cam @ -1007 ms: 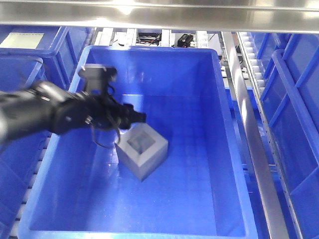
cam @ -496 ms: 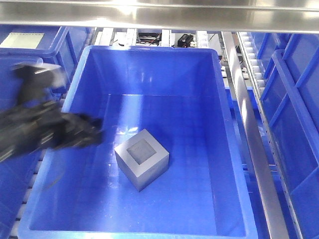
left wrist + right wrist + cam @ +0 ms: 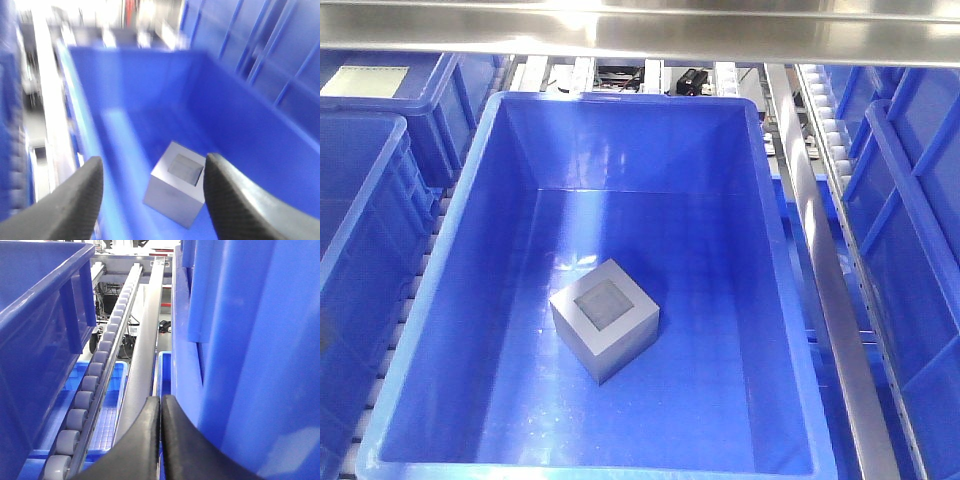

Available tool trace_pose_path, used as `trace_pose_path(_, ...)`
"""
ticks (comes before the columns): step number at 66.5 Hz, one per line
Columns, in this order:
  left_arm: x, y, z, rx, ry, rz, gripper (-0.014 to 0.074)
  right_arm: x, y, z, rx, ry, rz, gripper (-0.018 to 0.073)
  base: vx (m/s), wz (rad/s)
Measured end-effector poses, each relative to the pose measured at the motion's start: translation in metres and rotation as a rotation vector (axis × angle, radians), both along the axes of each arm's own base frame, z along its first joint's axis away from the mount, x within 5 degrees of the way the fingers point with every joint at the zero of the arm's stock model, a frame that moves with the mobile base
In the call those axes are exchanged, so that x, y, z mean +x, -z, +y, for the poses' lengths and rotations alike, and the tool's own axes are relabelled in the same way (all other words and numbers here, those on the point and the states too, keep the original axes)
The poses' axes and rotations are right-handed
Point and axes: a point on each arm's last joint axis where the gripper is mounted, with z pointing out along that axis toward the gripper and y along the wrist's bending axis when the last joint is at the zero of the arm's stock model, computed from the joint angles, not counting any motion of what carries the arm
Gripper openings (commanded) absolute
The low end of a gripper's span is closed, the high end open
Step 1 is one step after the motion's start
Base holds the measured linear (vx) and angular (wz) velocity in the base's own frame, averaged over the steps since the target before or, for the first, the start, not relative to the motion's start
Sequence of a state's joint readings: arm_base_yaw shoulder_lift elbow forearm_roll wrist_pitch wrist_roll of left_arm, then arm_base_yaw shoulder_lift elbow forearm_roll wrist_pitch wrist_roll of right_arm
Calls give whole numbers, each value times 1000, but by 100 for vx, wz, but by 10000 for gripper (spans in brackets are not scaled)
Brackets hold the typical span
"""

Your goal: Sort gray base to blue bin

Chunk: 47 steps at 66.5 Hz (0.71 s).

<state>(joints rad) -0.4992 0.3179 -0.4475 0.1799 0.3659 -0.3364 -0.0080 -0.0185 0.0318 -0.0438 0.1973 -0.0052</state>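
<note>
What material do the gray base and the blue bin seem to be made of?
Gray base: looks like matte plastic or coated metal; flat dull faces without glare, so it stays open.
Blue bin: likely glossy moulded plastic; smooth walls show soft light reflections and a thick rounded rim.

Warehouse/logistics sorting stn: rows of blue crates [image 3: 365, 215] on roller tracks [image 3: 92, 390], steel rails [image 3: 820, 260], steel shelf beam overhead.
</note>
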Motion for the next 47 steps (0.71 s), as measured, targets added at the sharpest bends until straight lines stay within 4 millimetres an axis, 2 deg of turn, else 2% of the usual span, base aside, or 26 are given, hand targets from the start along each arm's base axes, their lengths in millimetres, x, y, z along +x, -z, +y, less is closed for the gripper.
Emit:
trace_pose_path(8,-21,7,13,10,-14,-24,424,0,0,0,5,1,1,-5,0,0)
trace_pose_path(16,-35,11,22,49,-21,-46,368,0,0,0,0,0,1,-5,0,0)
trace_pose_path(23,-41,13,26,92,-20,-63,251,0,0,0,0,0,1,-5,0,0)
trace_pose_path(33,-42,14,24,69,1,-47,-10,0,0,0,0,0,1,-5,0,0)
trace_pose_path(47,-42,12,23,45,14,-56,-8,0,0,0,5,1,1,-5,0,0)
